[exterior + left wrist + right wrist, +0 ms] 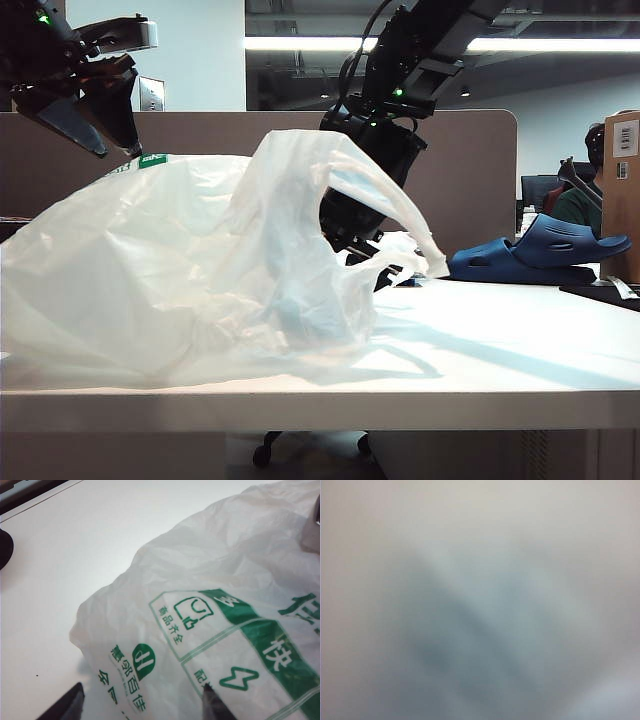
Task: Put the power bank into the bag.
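Left tool (142,705): hangs in the air above the bag's far-left top, touching nothing; in the left wrist view its two dark fingertips (67,706) stand apart with printed plastic showing between them, so the tool is apart and empty.
Left tool, exterior view (85,115): high at the upper left, clear of the plastic just below it.
Right tool (350,235): reaches down from the upper middle into the bag's open mouth, behind the raised loop handle (385,205); its tips are hidden by plastic.
Right tool state: cannot tell; the right wrist view is only a pale grey blur.
Bag (190,270): large, crinkled, translucent white, lying on the white surface (500,350) beneath both tools, its mouth turned toward the right tool.
Bag print (225,645): green marks and characters directly under the left tool.
Power bank: not visible in any view; where it lies cannot be told, though a dim bluish-grey patch shows through the plastic below the right tool, too vague to name.
Blue clog (540,250): on the surface beside the right tool, on the side away from the left tool, well apart from the bag's body and near the handle's tip.
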Controlling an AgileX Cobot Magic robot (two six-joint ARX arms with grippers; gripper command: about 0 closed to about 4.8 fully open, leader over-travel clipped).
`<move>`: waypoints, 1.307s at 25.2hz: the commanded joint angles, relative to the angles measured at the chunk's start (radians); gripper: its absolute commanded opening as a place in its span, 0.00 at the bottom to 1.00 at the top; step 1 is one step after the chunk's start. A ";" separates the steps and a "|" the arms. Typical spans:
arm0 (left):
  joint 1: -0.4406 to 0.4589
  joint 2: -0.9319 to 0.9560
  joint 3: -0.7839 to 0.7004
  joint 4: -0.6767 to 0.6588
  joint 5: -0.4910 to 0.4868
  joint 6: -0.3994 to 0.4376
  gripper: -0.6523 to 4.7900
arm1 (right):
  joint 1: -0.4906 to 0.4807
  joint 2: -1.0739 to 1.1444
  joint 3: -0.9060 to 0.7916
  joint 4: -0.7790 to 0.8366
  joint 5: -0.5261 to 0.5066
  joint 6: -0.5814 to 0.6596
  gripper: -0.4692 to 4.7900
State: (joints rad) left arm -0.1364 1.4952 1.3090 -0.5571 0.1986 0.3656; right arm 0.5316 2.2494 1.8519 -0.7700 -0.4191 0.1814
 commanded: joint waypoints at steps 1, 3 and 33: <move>0.002 -0.006 0.003 0.010 0.005 0.000 0.67 | -0.005 -0.013 0.026 -0.039 -0.002 -0.001 0.77; 0.002 -0.007 0.003 0.008 0.005 0.001 0.67 | -0.011 -0.014 0.055 -0.069 0.005 -0.002 0.77; 0.002 -0.009 0.004 0.005 0.008 0.000 0.67 | -0.069 -0.021 0.108 -0.264 0.057 -0.028 0.92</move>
State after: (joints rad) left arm -0.1364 1.4940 1.3090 -0.5587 0.1989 0.3656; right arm 0.4686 2.2459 1.9522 -1.0195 -0.3676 0.1581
